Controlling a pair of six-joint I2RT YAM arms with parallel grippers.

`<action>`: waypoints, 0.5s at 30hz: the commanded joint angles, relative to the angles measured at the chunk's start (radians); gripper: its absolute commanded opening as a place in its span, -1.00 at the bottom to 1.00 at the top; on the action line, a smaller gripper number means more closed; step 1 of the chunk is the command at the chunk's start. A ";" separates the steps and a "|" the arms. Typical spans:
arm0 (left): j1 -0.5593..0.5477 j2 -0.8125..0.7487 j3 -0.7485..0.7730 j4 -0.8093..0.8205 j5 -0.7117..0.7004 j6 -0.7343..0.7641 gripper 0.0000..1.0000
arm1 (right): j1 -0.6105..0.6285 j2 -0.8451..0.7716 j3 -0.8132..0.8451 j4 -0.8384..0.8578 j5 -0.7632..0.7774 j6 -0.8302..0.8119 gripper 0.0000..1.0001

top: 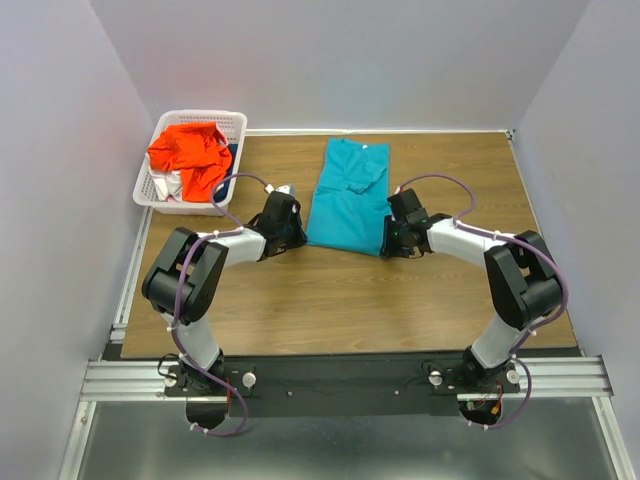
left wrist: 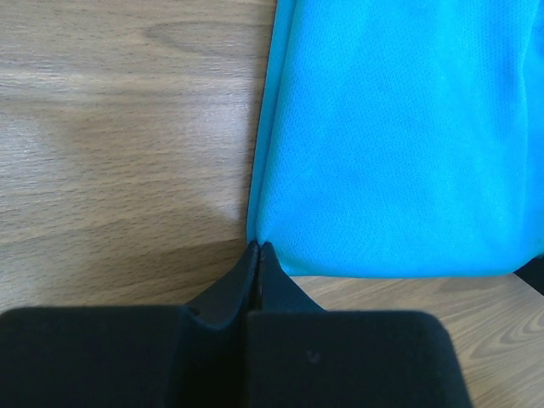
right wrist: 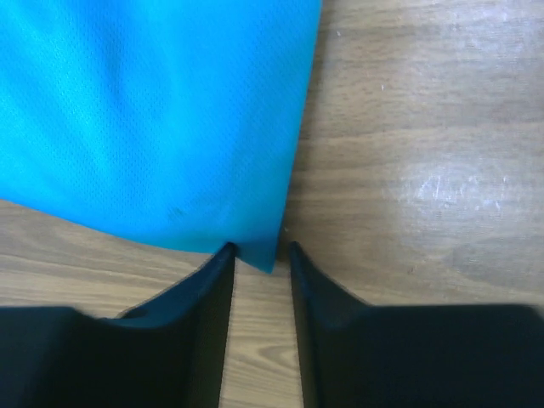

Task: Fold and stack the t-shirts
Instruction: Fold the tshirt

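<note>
A teal-blue t-shirt [top: 345, 205] lies as a long strip on the wooden table [top: 330, 300]. My left gripper [top: 300, 236] sits at its near left corner. In the left wrist view the left gripper [left wrist: 257, 246] is shut, its tips pinching the corner of the teal cloth [left wrist: 399, 144]. My right gripper [top: 388, 240] is at the near right corner. In the right wrist view the right gripper [right wrist: 260, 248] is open, with the corner of the teal cloth [right wrist: 153, 119] lying between the fingertips. An orange-red t-shirt [top: 190, 152] is heaped in the basket.
A white lattice basket [top: 240, 125] stands at the table's back left corner, with the orange-red shirt and some white cloth [top: 166, 186] inside. Grey walls close in the table on the left, back and right.
</note>
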 commanded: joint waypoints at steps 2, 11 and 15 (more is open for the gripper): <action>-0.003 -0.014 -0.025 -0.031 -0.037 0.004 -1.00 | 0.000 0.036 0.029 0.004 -0.008 0.001 -0.44; -0.003 -0.040 -0.023 -0.028 -0.044 0.001 -1.00 | 0.000 0.063 0.038 0.006 -0.063 -0.007 -0.99; -0.003 -0.086 -0.058 -0.028 -0.046 -0.010 -1.00 | 0.000 -0.021 -0.031 0.003 -0.114 -0.010 -0.99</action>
